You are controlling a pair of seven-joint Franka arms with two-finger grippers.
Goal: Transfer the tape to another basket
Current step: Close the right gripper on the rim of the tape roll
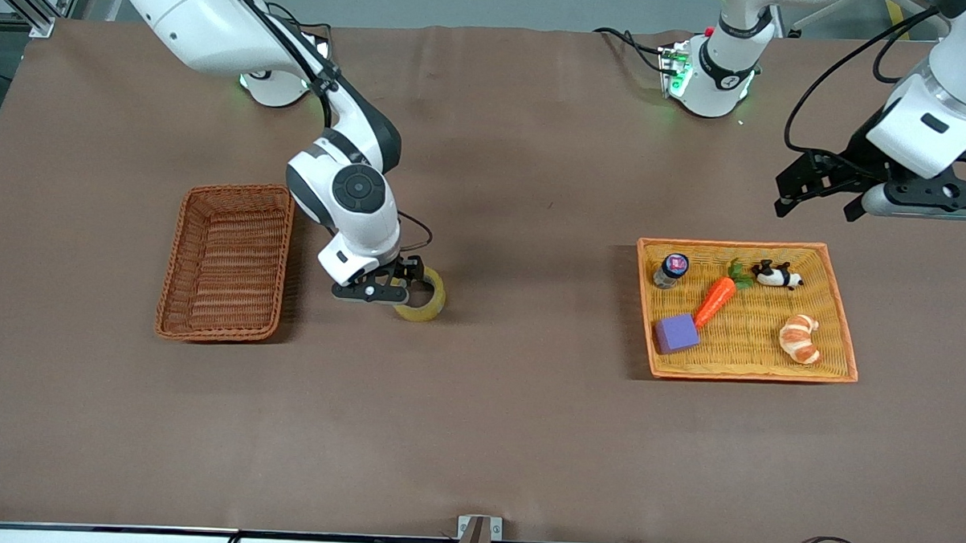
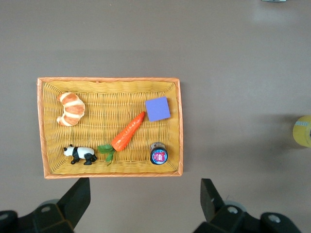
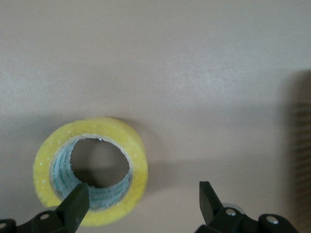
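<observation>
The tape (image 3: 90,170) lies flat beneath the right tool (image 3: 141,201), fingers spread wide.

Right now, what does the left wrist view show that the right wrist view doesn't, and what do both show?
Only the left wrist view shows the yellow tray holding a croissant, panda, carrot, purple block and small jar, with the open left hand over the table beside it. Only the right wrist view shows the open right hand low over the table, one finger at the roll's rim. Both show the tape, lying on the brown table, not in the basket.
</observation>
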